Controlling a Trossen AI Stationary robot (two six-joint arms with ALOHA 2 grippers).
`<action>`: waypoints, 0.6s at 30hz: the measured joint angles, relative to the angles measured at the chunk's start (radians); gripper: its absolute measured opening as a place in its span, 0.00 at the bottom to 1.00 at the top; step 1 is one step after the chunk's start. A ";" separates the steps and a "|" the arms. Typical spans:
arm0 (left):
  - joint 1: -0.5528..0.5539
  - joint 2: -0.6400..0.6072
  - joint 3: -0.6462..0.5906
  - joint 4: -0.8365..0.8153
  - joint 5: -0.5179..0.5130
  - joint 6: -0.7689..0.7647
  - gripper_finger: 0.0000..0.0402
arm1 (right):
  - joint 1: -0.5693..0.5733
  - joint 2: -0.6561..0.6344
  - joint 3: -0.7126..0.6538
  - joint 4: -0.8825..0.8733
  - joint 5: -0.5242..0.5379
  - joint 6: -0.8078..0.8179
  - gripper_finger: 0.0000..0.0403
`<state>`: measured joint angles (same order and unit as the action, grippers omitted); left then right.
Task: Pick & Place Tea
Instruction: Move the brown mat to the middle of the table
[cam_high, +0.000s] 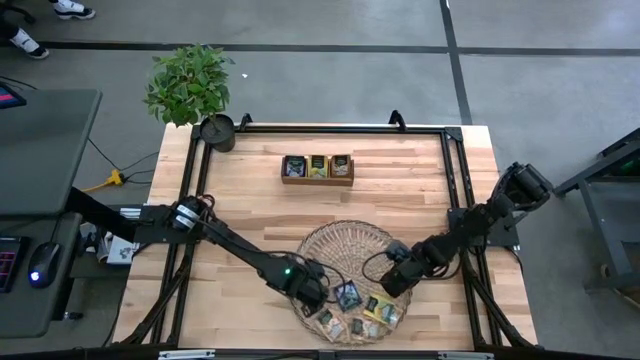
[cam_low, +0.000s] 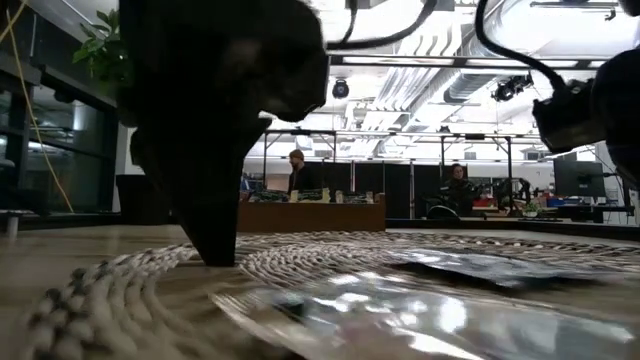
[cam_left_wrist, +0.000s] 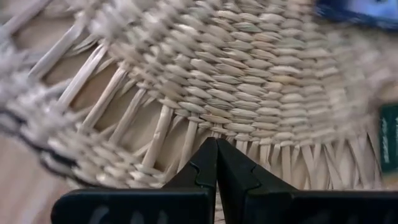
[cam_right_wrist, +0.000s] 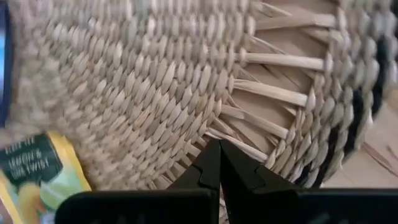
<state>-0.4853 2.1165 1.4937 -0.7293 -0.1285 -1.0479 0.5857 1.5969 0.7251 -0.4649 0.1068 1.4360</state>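
You have the pale wooden plank table (cam_high: 400, 205) with its black metal frame spread under both arms. At its far left corner stands a leafy green plant in a dark pot (cam_high: 192, 90), well apart from the work.

Near the front edge lies the round woven straw tray (cam_high: 340, 243), open spokes between its tight centre and its dark-flecked rim. Both dark arms reach down onto it: the left arm crosses the table from the left side, the right arm comes in from the right edge.

Toward the far side, well apart from the tray, sits a small brown wooden box (cam_high: 318, 168) with three compartments, each holding sachets seen from above.

Your left gripper (cam_high: 310, 290) is down at the tray's left part, fingers pressed together with nothing between them; in its wrist view the tips meet over the weave. Your right gripper (cam_high: 397, 280) is at the tray's right part, fingers likewise pressed together and empty, its tips over the spokes near the rim.

The tea sachets (cam_high: 357, 308) lie loose in the front half of the tray, between and just in front of the two grippers: a dark blue one (cam_high: 348, 295), yellow and green ones beside it. A yellow lemon-printed sachet (cam_right_wrist: 37, 177) lies near the right gripper's tips, not touching them
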 joint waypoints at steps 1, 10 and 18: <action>0.003 0.000 0.000 -0.026 -0.010 -0.006 0.00 | -0.011 0.001 -0.004 0.005 -0.004 -0.014 0.00; 0.037 0.002 -0.002 -0.240 -0.041 -0.020 0.00 | -0.170 0.005 -0.013 0.073 -0.020 -0.236 0.00; 0.050 0.004 -0.005 -0.371 -0.083 -0.057 0.00 | -0.340 0.007 -0.015 0.156 -0.049 -0.425 0.00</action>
<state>-0.4354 2.1204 1.4891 -1.1000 -0.2118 -1.1046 0.2455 1.6039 0.7105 -0.3090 0.0577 1.0109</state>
